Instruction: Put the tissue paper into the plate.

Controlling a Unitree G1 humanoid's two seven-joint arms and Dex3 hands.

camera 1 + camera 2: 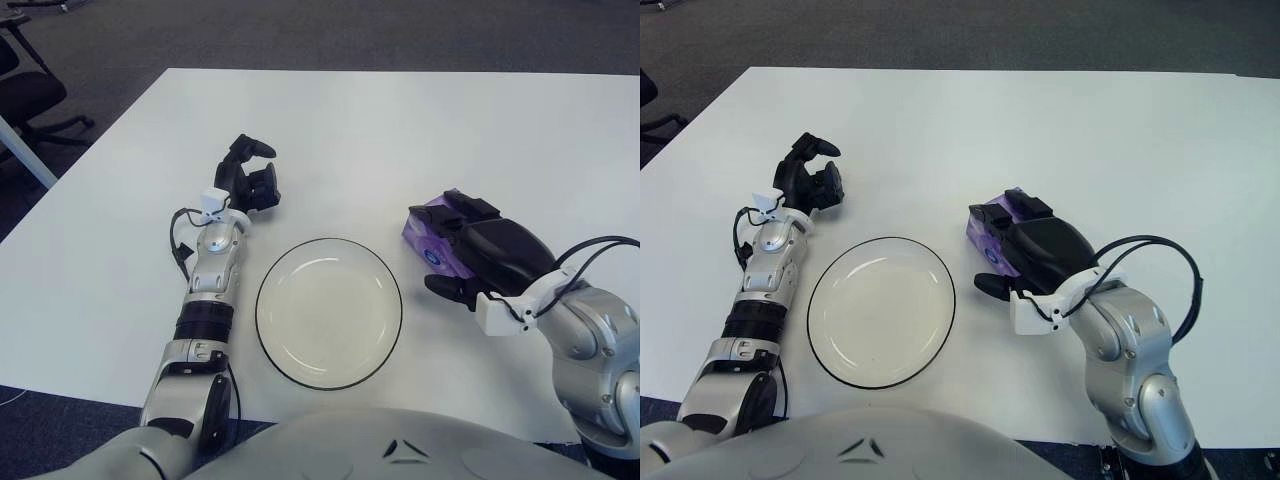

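White table [420, 130] fills most of the view, dark carpet [300, 30] beyond its far edge, part of an office chair [25, 95] at far left on the floor. Plate [329, 311]: round, pale, dark rim, sitting flat near the table's front edge, nothing in it. Right arm comes in from the lower right; right hand [478, 255] is draped over the tissue paper pack [428, 238], a purple packet lying on the table just right of the plate, not touching its rim. Fingers [1012, 211] curl over the pack's far end and thumb sits at the near side by the plate, so the hand is closed around it; pack looks to be resting on the table, can't tell if it's lifted at all. Left arm lies stretched along the table left of the plate; left hand [250, 175] is beyond the plate's upper left, well apart from it, fingers curled loosely inward, gripping nothing. Robot torso visible at bottom edge.
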